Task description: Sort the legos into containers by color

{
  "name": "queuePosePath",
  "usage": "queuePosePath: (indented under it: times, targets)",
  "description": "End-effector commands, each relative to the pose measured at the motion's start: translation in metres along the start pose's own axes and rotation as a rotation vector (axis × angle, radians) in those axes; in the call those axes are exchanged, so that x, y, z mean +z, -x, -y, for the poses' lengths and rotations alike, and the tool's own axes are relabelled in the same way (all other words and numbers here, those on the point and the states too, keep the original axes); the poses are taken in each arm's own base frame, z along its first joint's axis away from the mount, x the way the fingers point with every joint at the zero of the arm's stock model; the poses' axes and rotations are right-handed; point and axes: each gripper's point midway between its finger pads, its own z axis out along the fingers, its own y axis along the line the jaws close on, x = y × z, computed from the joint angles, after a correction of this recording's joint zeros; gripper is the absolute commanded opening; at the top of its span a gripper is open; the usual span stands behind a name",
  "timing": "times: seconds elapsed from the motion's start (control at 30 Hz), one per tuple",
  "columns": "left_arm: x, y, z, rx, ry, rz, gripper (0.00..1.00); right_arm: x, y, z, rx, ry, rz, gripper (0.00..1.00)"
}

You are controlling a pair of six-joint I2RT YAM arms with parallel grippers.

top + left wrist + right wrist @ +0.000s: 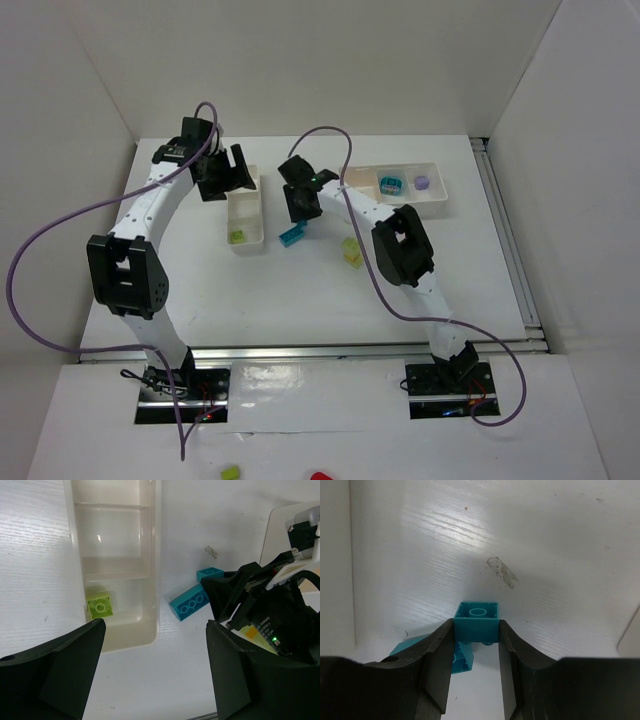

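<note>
From above, the left arm's fingers (235, 178) hang at the far end of the narrow tray (247, 212), which lies left of centre on the table (300, 300). A lime brick (238, 236) sits in the near compartment of that tray. The right arm's fingers (298, 205) point down just right of the narrow tray, with a teal brick (291, 235) on the table just below them. A small yellow and lime stack (351, 250) stands a little further right, near the right arm. The wide tray (440, 200) lies at the far right and holds a teal piece (391, 184) in one compartment and a purple piece (421, 184) in the next.

The left wrist view shows the left fingers (55, 670) spread wide with nothing between them. The lime brick lies in the tray's end compartment; the other compartments in view are bare. Two teal bricks lie on the table beside the tray, the further one against the tip of the right arm.

In the right wrist view, the right fingers (437, 665) are clenched on the two sides of the teal brick, its hollow underside showing. A second teal brick (457, 657) lies tilted just left of it, partly hidden behind the left finger. Whether the held brick rests on the table cannot be told.
</note>
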Motion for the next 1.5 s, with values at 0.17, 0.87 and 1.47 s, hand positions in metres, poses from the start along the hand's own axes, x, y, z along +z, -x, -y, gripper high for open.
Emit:
queuePosePath:
  times: [0.17, 0.87, 1.47]
  targets:
    - [0.001, 0.008, 0.007, -0.011, -0.033, 0.012, 0.91, -0.091, 0.098, 0.028, 0.09, -0.025, 0.254, 0.28]
    - [0.009, 0.01, 0.02, 0.023, -0.073, -0.001, 0.9, -0.113, 0.055, 0.259, 0.427, -0.409, 0.227, 0.56]
    - [-0.013, 0.03, 0.0, -0.018, 0.056, 0.117, 0.9, -0.111, 0.043, 0.018, 0.016, 0.175, 0.154, 0.76]
